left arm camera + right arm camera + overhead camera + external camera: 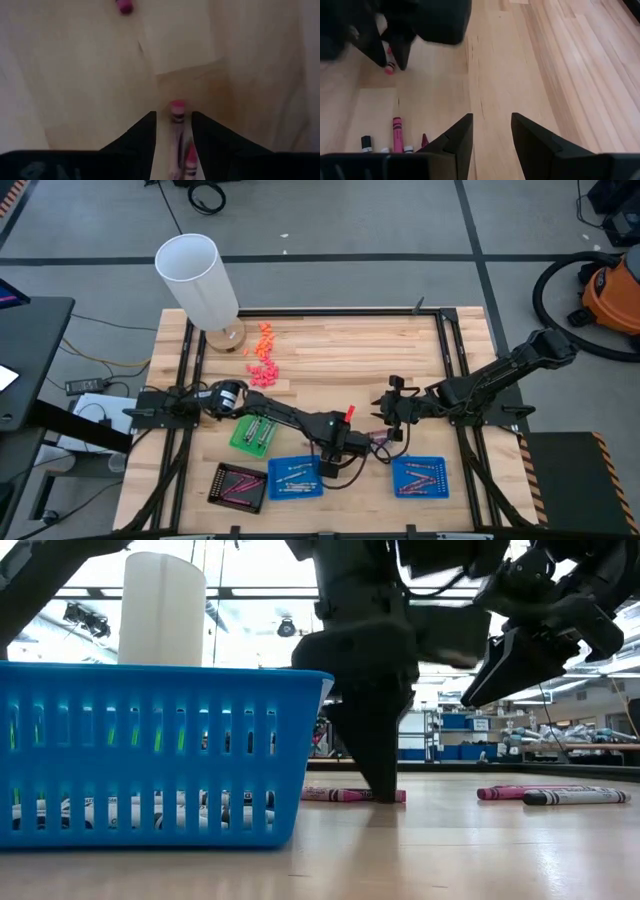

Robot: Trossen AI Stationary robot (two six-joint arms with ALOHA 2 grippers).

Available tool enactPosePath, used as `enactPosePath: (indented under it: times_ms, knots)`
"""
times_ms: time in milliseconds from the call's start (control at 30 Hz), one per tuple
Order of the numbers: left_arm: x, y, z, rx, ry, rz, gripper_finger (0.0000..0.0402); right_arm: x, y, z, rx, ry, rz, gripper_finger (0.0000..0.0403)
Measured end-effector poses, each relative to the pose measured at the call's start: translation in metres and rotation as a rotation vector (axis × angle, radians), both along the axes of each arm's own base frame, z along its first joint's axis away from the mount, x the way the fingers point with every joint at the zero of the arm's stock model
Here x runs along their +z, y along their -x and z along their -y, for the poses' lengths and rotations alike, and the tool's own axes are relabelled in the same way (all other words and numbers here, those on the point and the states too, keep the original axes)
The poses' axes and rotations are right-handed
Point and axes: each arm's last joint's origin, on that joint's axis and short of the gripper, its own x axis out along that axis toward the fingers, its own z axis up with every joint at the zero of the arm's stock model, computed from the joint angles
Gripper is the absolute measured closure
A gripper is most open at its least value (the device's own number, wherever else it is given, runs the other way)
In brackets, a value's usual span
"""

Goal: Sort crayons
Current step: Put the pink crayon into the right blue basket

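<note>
A pink crayon (176,119) lies flat on the wooden table (340,350) near its middle. My left gripper (174,131) points down over it, open, one finger on each side, the crayon running along the gap. A second pink tip (190,156) shows farther back between the fingers. In the low view the fingertips (380,785) reach down to this crayon (335,795). My right gripper (491,131) hangs open over bare table just right of it (388,418). A pink crayon (396,133), a black one (366,143) and a maroon one (424,139) lie nearby. My left gripper comes at the pink crayon from above, a finger on each long side (173,118). A narrow strip of table shows between the crayon and each finger in the wrist view. I cannot tell whether either finger touches it. The crayon lies flat on the table.
Near the front edge stand a green tray (253,433), a dark tray (240,486) and two blue trays (295,478) (420,477) with crayons in them. A white cylinder (198,278) stands at the far left, with orange and pink chunky bits (263,358) beside it.
</note>
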Motion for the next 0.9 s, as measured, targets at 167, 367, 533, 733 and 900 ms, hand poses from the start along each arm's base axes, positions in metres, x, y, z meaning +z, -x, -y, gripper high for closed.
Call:
enactPosePath:
  times_ms: [167, 367, 533, 733, 900]
  knots:
    - [-0.004, -0.002, -0.003, 0.009, -0.008, 0.0, 0.0277, 0.0, 0.0, 0.0, 0.002, -0.002, 0.001, 0.0259]
    - [-0.006, -0.002, -0.006, 0.014, 0.012, -0.012, 0.0344, 0.0, 0.0, 0.0, 0.005, 0.002, 0.001, 0.0259]
    - [-0.005, -0.002, -0.008, 0.021, 0.005, -0.012, 0.039, 0.0, 0.0, 0.0, 0.006, 0.003, -0.001, 0.0259]
    - [0.007, 0.0, -0.014, 0.049, -0.052, 0.013, 0.0384, -0.004, 0.005, 0.002, 0.002, 0.031, -0.065, 0.0259]
    - [0.041, 0.002, -0.023, 0.075, -0.117, 0.112, 0.0384, -0.005, 0.007, 0.003, -0.025, 0.048, -0.082, 0.0259]
